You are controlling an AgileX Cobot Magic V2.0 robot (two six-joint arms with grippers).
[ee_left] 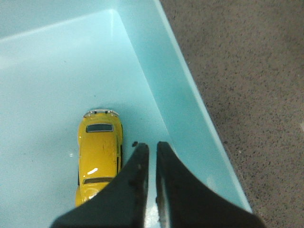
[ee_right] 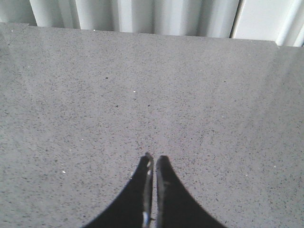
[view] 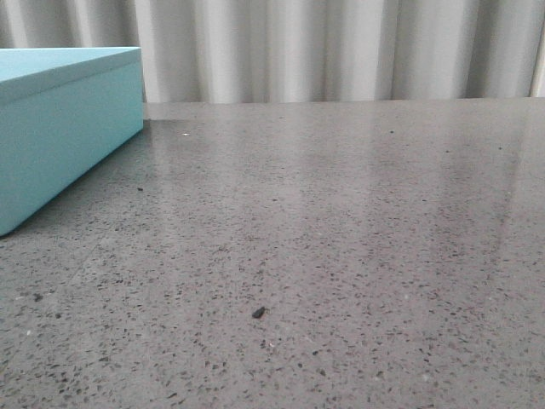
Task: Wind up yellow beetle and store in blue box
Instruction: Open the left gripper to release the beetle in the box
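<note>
Front view: the box point(view: 60, 128) sits at the tabletop's far left corner, only part of it in frame, a pale band along its top edge. No arm or car shows here. The tabletop point(view: 341, 256) is grey speckled stone, glossy enough to mirror the pleated white curtain point(view: 341, 47) hung behind its far edge.

Left wrist view: the beetle point(ee_left: 99, 156) lies on its wheels on the box point(ee_left: 52, 76) floor, just beside one side wall and not far from an inner corner. The left gripper point(ee_left: 149, 148) hangs above it with the fingers nearly together and nothing between them; the car is free of it. The storing looks done, so the step is to pull out. Doing that well means rising straight, clear of the near wall point(ee_left: 190, 118), without nudging the car.

Right wrist view: the right gripper point(ee_right: 154, 160) hovers over bare stone point(ee_right: 142, 95), fingers drawn to a thin slit, empty. The curtain point(ee_right: 133, 14) closes off the far edge.
</note>
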